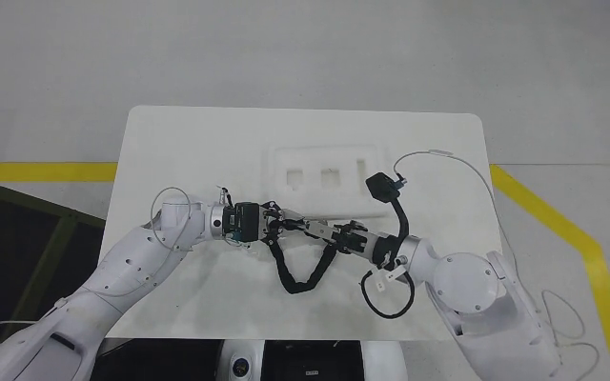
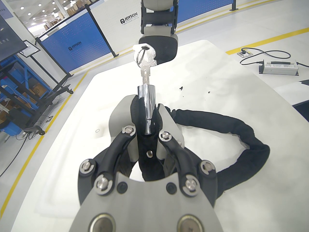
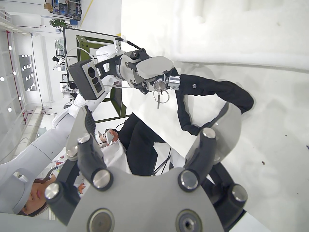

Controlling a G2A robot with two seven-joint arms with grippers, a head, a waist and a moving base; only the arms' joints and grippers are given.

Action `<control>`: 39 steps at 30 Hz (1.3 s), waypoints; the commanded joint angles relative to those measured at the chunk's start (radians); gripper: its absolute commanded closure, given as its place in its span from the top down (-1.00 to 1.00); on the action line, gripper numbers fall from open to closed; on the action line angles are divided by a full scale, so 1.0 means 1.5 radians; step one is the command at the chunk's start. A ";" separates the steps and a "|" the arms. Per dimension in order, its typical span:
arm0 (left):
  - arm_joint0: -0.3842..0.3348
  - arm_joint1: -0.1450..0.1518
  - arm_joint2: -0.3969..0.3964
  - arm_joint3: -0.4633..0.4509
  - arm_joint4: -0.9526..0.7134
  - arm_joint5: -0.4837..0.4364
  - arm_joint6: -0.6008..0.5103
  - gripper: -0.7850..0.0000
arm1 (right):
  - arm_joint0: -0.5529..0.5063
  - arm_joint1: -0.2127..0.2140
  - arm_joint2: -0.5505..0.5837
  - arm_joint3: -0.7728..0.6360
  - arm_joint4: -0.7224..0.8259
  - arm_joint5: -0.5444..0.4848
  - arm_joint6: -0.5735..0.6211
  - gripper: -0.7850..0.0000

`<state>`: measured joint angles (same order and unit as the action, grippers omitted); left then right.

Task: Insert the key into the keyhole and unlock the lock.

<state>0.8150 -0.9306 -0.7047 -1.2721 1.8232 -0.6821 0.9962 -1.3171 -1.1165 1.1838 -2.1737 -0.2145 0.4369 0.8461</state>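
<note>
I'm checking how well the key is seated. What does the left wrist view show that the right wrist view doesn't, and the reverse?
Only left wrist: the key side-on, part of its blade outside the chrome cylinder. Only right wrist: the keyhole face end-on, the right gripper open, the foam tray with its square recesses. Both: the left gripper shut on the cylinder, the black chain sleeve.

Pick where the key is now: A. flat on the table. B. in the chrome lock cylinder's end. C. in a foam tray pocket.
B: the key has its blade in the end of the chrome lock cylinder, which the left gripper clamps.
</note>
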 commanded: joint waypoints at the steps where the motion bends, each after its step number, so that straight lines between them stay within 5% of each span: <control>1: 0.000 0.000 0.000 0.000 0.000 0.000 0.000 -1.00 | 0.002 0.001 -0.001 0.002 0.001 -0.002 0.003 -1.00; 39: 0.000 0.000 0.000 0.000 0.000 0.000 0.000 -1.00 | 0.058 -0.001 -0.053 0.047 -0.006 0.035 0.003 -1.00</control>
<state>0.8150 -0.9306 -0.7047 -1.2721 1.8232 -0.6821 0.9963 -1.2307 -1.1176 1.1044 -2.1076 -0.2257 0.4854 0.8544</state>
